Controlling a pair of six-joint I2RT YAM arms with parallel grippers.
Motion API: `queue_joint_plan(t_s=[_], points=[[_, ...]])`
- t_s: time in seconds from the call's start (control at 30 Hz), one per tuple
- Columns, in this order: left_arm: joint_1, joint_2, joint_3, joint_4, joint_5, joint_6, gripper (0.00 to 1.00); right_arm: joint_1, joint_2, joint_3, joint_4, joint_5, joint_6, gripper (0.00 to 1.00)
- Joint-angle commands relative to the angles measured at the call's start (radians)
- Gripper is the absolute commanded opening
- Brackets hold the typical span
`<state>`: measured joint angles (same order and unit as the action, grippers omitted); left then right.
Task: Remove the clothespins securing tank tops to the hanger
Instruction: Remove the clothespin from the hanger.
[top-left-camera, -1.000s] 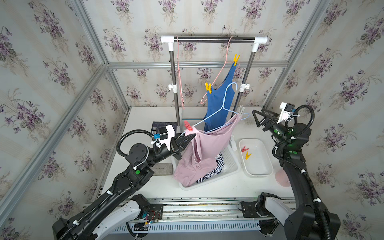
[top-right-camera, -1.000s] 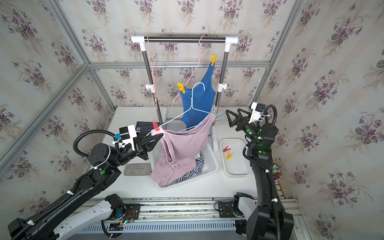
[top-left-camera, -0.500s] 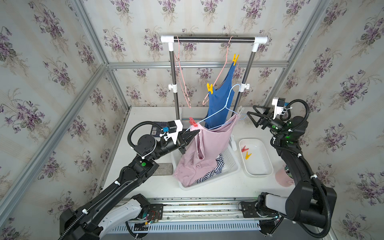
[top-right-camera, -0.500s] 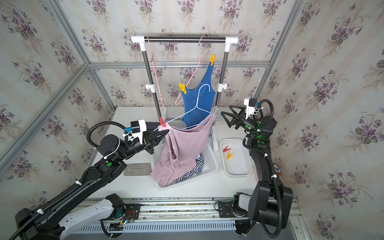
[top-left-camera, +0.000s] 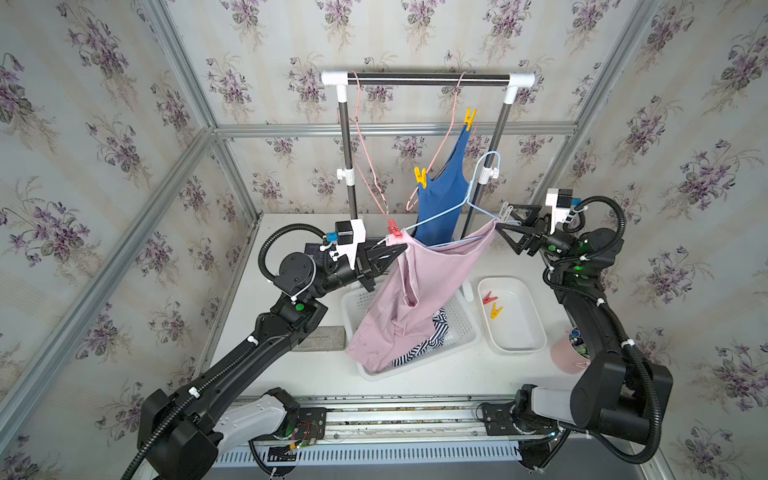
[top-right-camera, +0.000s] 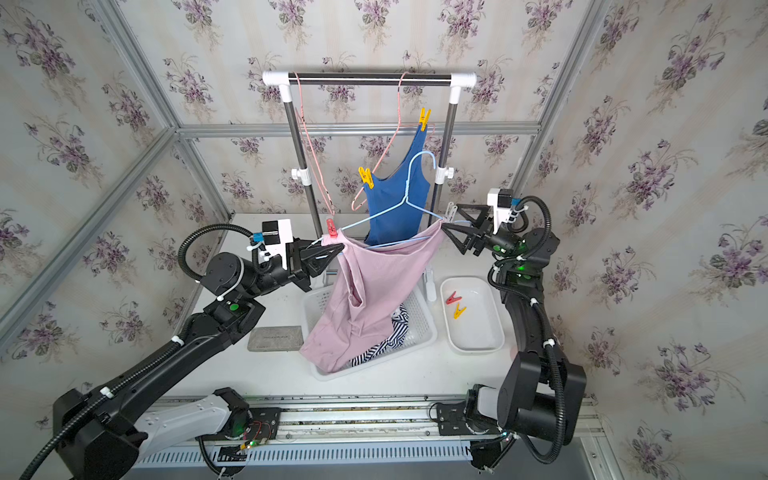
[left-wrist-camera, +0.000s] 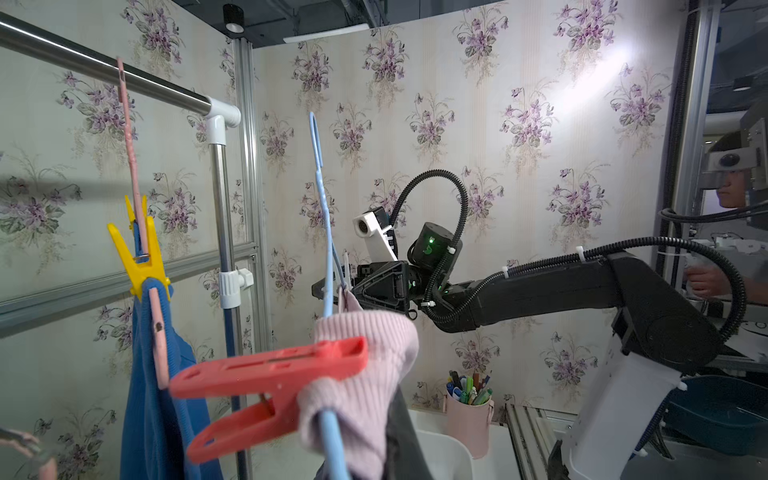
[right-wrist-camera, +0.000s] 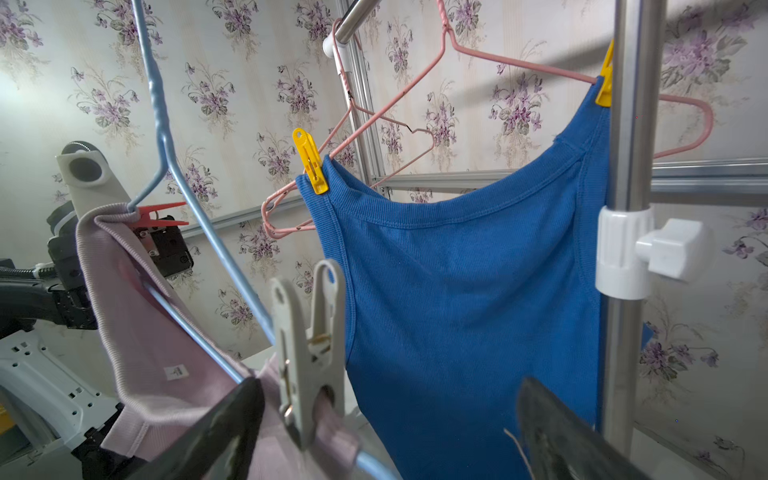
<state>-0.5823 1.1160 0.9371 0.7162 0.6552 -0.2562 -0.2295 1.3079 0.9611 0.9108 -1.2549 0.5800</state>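
Left end effector (top-left-camera: 401, 249) is clamped shut on one end of the light-blue hanger (top-left-camera: 440, 214), just under the red clothespin (top-left-camera: 392, 228) pinning the pink tank top (top-left-camera: 411, 299). Right end effector (top-left-camera: 505, 220) gapes wide on either side of the grey clothespin (right-wrist-camera: 309, 353) at the opposite end. Behind them, two yellow clothespins (top-left-camera: 420, 176) hold the blue tank top (top-left-camera: 442, 199) on the pink hanger (right-wrist-camera: 519, 62) on the rack (top-left-camera: 428, 79).

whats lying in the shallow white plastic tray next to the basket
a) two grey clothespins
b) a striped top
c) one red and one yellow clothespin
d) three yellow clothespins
c: in both top views the shallow white plastic tray holds only a small red plastic clothespin and a small yellow plastic clothespin.
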Motion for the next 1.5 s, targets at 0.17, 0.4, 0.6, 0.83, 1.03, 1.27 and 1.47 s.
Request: queue_joint_plan(t_s=[0.17,0.4,0.6,0.83,1.03,1.27,1.47], points=[[0.007,-0.020,0.012,0.001,0.043,0.007,0.00,-0.001,0.005,0.008,0.128,-0.070,0.080,0.95],[0.031,-0.047,-0.004,-0.069,0.047,0.021,0.00,-0.001,0.002,-0.005,0.244,-0.108,0.175,0.92],[0.050,-0.057,-0.015,-0.068,0.064,0.002,0.00,0.008,-0.006,-0.020,0.281,-0.120,0.213,0.88],[0.052,-0.127,-0.075,-0.072,0.041,-0.003,0.00,0.053,0.030,0.018,0.284,-0.138,0.248,0.88],[0.059,-0.185,-0.108,-0.115,0.019,0.012,0.00,0.070,0.071,0.038,0.452,-0.149,0.384,0.87],[0.068,-0.200,-0.102,-0.127,0.030,0.007,0.00,0.102,0.064,0.031,0.413,-0.146,0.342,0.84],[0.067,-0.191,-0.091,-0.120,0.044,-0.003,0.00,0.119,0.058,0.029,0.412,-0.141,0.337,0.71]])
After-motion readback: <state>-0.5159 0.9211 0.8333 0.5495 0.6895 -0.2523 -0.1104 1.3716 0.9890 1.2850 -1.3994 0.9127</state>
